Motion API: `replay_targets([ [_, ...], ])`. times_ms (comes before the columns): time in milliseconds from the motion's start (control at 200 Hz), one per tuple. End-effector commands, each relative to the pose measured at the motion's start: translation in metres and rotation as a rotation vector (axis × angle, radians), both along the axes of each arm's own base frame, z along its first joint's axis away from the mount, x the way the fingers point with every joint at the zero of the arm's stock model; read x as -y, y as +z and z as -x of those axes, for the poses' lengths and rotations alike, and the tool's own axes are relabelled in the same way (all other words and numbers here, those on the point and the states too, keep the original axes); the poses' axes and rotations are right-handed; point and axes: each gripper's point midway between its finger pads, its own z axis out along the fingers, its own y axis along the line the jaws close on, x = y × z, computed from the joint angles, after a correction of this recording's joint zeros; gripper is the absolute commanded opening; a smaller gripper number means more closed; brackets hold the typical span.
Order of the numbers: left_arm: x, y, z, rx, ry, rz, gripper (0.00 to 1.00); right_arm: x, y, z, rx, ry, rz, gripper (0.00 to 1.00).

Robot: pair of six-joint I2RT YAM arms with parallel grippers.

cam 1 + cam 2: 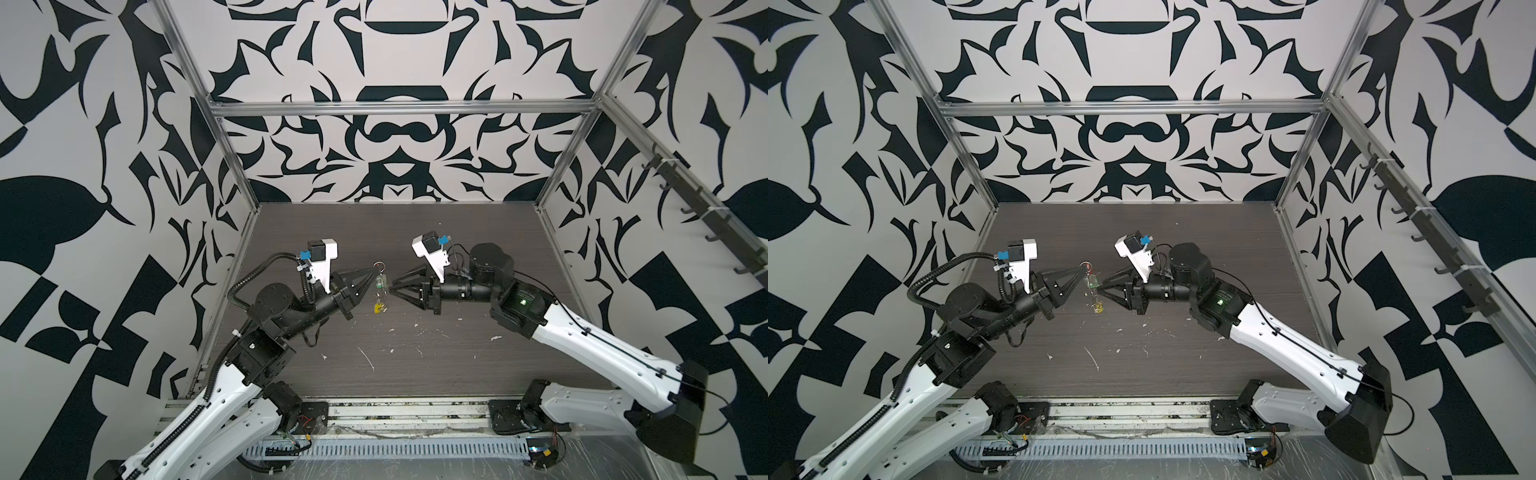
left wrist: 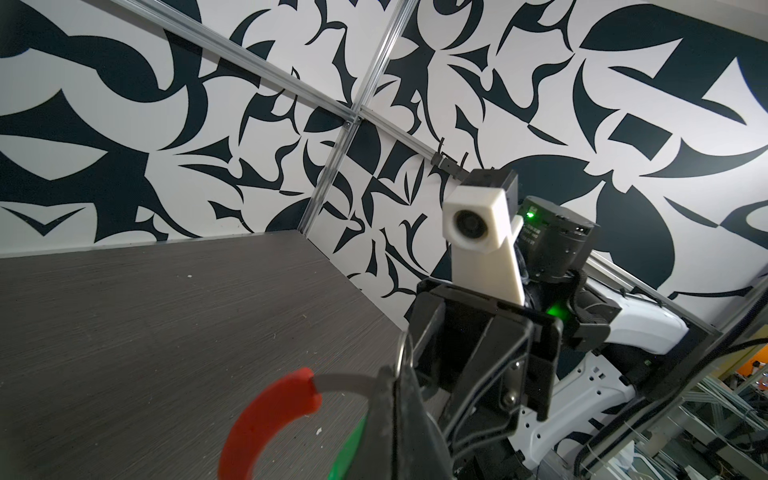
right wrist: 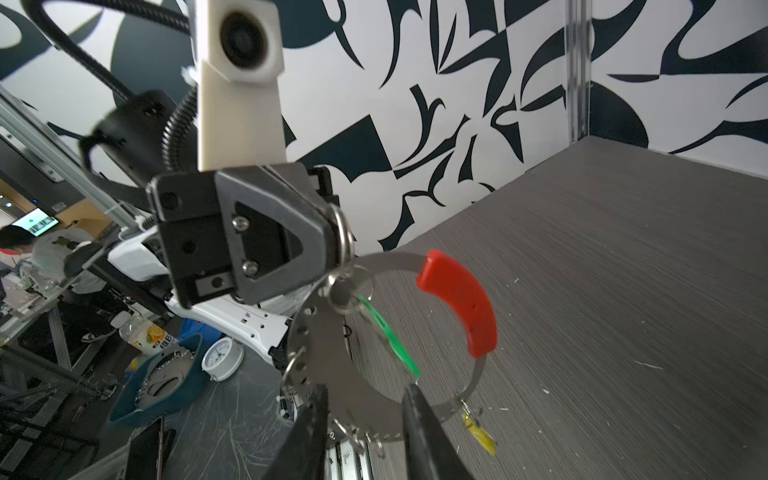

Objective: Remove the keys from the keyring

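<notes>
Left gripper (image 1: 375, 272) is clamped on the top of the keyring (image 3: 320, 336). It holds the grey hoop in the air above the dark table (image 1: 415, 232), hanging edge-on between my two arms. Right gripper (image 1: 393, 286) faces it from the other side with its fingers (image 3: 419, 424) apart. I see nothing pinched between them, and the hoop's lower arc shows across the gap.

In the right wrist view the green key (image 3: 386, 328) hangs inside the hoop, its end just beside one finger — I cannot tell whether they touch. The yellow key (image 3: 480, 434) dangles from the bottom of the hoop, past that same finger. A red sleeve (image 3: 461, 299) covers one arc, and small silver rings (image 3: 293, 368) hang along the hoop's perforated side — clutter close to where I am working. White flecks (image 1: 365, 357) litter the table below.
</notes>
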Motion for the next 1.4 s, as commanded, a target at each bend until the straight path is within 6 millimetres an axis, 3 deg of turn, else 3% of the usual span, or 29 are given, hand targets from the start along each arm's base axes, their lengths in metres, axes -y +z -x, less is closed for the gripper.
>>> replay_targets([
  [0, 0.000, 0.012, 0.006, 0.043, -0.025, 0.041, 0.00, -0.005, 0.027, 0.001, 0.096, 0.015, -0.044, 0.38],
  [275, 0.003, 0.011, 0.009, 0.049, -0.053, 0.045, 0.00, -0.011, 0.032, -0.001, 0.120, 0.031, -0.068, 0.50],
  [410, 0.003, 0.009, 0.007, 0.045, -0.042, 0.044, 0.00, -0.012, 0.039, 0.006, 0.134, 0.062, -0.097, 0.51],
  [655, 0.004, 0.008, 0.005, 0.034, -0.042, 0.047, 0.00, -0.014, 0.040, 0.004, 0.140, 0.060, -0.099, 0.34],
  [975, 0.004, 0.006, 0.003, 0.020, -0.036, 0.049, 0.00, -0.010, 0.038, 0.001, 0.139, 0.034, -0.089, 0.00],
  [1395, -0.001, 0.005, 0.007, 0.036, -0.024, 0.033, 0.00, 0.000, 0.021, -0.003, 0.113, -0.029, -0.013, 0.00],
])
